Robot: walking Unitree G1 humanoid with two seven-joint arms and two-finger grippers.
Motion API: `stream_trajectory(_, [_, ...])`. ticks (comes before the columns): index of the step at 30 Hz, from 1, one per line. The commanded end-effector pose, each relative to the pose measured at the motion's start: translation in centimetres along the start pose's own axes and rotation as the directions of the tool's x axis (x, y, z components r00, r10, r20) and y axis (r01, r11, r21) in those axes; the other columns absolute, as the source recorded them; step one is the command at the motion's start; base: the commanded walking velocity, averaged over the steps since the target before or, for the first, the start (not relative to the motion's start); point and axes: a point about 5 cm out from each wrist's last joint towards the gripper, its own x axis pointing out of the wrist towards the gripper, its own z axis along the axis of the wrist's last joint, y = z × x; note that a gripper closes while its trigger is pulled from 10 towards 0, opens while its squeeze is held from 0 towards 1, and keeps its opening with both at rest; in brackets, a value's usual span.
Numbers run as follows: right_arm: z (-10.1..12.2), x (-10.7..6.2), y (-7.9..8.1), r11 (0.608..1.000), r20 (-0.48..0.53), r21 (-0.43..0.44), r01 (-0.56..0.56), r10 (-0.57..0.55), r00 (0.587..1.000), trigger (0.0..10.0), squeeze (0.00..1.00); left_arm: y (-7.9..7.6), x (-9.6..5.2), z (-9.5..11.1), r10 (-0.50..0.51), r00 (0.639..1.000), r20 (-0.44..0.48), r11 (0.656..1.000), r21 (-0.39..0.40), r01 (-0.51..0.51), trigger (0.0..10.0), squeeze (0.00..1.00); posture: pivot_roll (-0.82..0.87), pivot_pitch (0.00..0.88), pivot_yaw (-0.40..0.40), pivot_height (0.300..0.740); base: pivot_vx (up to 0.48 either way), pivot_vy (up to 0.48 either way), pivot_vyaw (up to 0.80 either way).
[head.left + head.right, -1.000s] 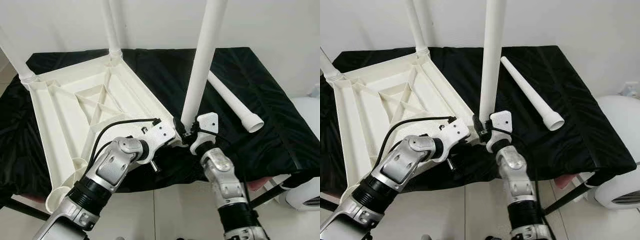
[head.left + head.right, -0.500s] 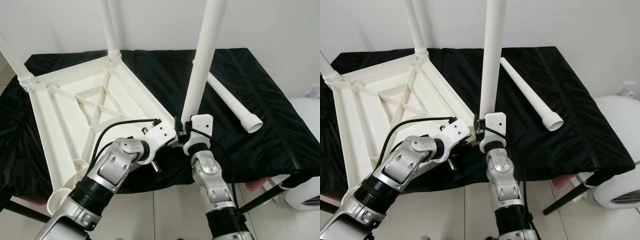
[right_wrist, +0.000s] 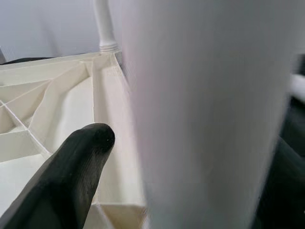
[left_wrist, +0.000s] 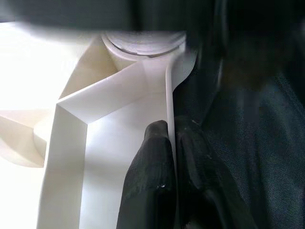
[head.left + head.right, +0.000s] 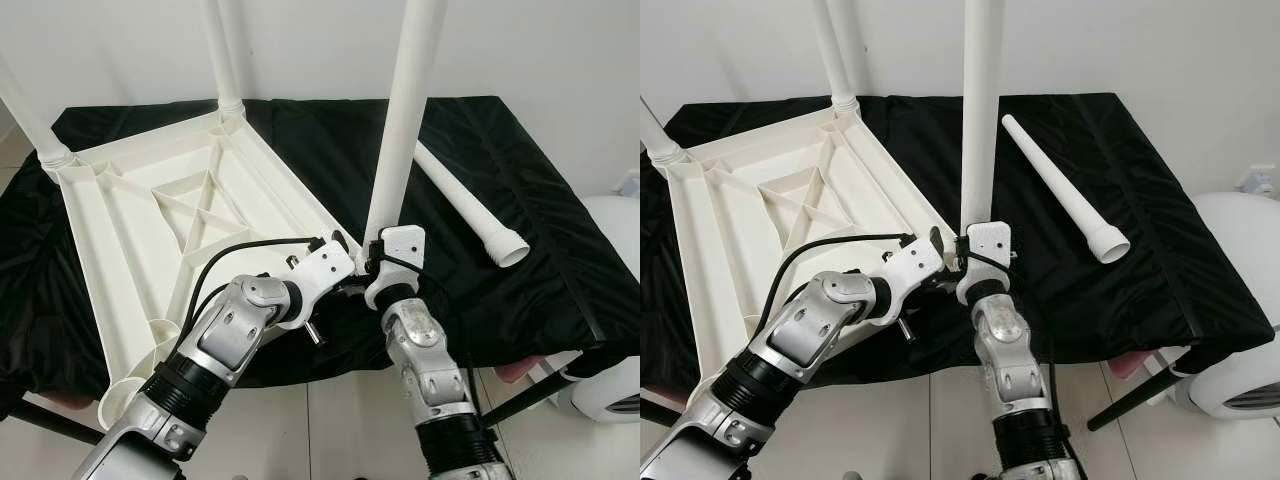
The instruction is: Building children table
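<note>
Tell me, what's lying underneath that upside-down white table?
A black cloth spreads under the upturned tabletop and the loose white leg beside it. It drapes over a stand with dark legs; the surface under the cloth is covered, so I cannot tell what it is.

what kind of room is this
Probably a plain room in a home used as a work spot: a bare white wall, pale tiled floor, and a black-draped table holding an upturned white tabletop.

White wall (image 5: 560,50), black-draped bench (image 5: 1160,250), pale tiled floor (image 5: 340,420), possibly a white appliance (image 5: 1240,370)
</note>
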Motion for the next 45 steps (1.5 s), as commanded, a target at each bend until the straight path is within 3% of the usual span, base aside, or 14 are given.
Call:
stream_trajectory(1, [0.1,-0.1,-0.4,1.000,-0.009,0.009,-0.019,0.019,1.000,10.0,1.00,-0.6,0.6,-0.6,-0.004,0.999,-0.033,1.000,0.009,0.004,10.0,0.00,-0.11,0.099,0.025,0.740,0.000,0.000,0.00])
stream_trajectory(5, [0.2,0.0,-2.0,0.996,-0.020,-0.031,-0.086,0.086,0.996,10.0,1.00,-0.6,0.6,-0.5,-0.001,0.999,-0.032,1.000,0.010,0.001,10.0,0.00,-0.11,0.099,0.024,0.740,0.000,0.000,0.00])
stream_trajectory(6, [0.4,0.0,-2.5,0.986,-0.018,-0.036,-0.160,0.160,0.987,10.0,0.00,-0.6,0.6,-0.5,0.000,1.000,-0.032,1.000,0.009,0.000,10.0,0.00,-0.11,0.099,0.024,0.740,0.000,0.000,0.00])
stream_trajectory(10, [0.2,0.2,-4.0,0.964,-0.051,-0.006,-0.267,0.267,0.962,10.0,0.00,-0.5,0.6,-0.5,0.000,1.000,-0.031,1.000,0.009,0.000,10.0,0.00,-0.11,0.102,0.026,0.740,0.000,0.000,0.00])
stream_trajectory(13, [-0.4,0.6,-5.4,0.918,-0.100,0.024,-0.396,0.396,0.913,10.0,0.00,-0.3,0.6,-0.4,0.003,1.000,-0.030,1.000,0.009,-0.003,10.0,0.00,-0.11,0.105,0.032,0.740,0.000,0.000,0.00])
stream_trajectory(16, [-0.5,0.7,-5.6,0.902,-0.118,0.021,-0.432,0.432,0.894,10.0,0.00,-0.3,0.6,-0.4,0.004,1.000,-0.030,1.000,0.009,-0.004,10.0,0.00,-0.10,0.107,0.037,0.740,0.000,0.000,0.00])
stream_trajectory(20, [-1.2,1.2,-6.1,0.835,-0.178,0.048,-0.548,0.547,0.818,10.0,0.00,0.0,0.6,-0.2,0.009,1.000,-0.027,1.000,0.009,-0.009,10.0,0.00,-0.10,0.108,0.042,0.740,0.000,0.000,0.00])
stream_trajectory(29, [-0.3,2.8,-7.2,0.795,-0.187,0.041,-0.606,0.602,0.777,10.0,0.00,0.2,0.5,0.0,0.012,1.000,-0.026,1.000,0.011,-0.012,10.0,0.00,-0.09,0.111,0.047,0.740,0.000,0.000,0.00])
stream_trajectory(37, [0.6,3.5,-7.3,0.747,-0.160,0.024,-0.665,0.659,0.735,9.9,0.00,0.2,0.6,0.0,0.013,1.000,-0.024,1.000,0.010,-0.013,10.0,0.00,-0.09,0.107,0.045,0.740,0.000,0.000,0.00])
stream_trajectory(38, [0.6,3.5,-7.3,0.743,-0.157,0.027,-0.669,0.664,0.731,5.4,0.00,0.2,0.6,0.0,0.013,1.000,-0.024,1.000,0.010,-0.013,10.0,0.00,-0.09,0.106,0.044,0.740,0.000,0.000,0.00])
stream_trajectory(39, [0.7,3.5,-7.3,0.740,-0.155,0.029,-0.672,0.667,0.729,5.4,0.00,0.2,0.6,0.0,0.013,1.000,-0.023,1.000,0.010,-0.012,10.0,0.00,-0.09,0.106,0.044,0.740,0.000,0.000,0.00])
stream_trajectory(40, [0.5,3.4,-7.3,0.735,-0.160,0.027,-0.677,0.672,0.723,0.0,0.00,0.1,0.6,0.0,0.011,1.000,-0.023,1.000,0.010,-0.011,10.0,0.00,-0.10,0.104,0.045,0.740,0.000,0.000,0.00])
stream_trajectory(45, [0.2,3.1,-7.3,0.722,-0.150,0.041,-0.691,0.688,0.710,0.0,0.00,0.0,0.7,0.0,0.007,1.000,-0.023,1.000,0.012,-0.007,10.0,0.00,-0.09,0.101,0.043,0.740,0.000,0.000,0.00])
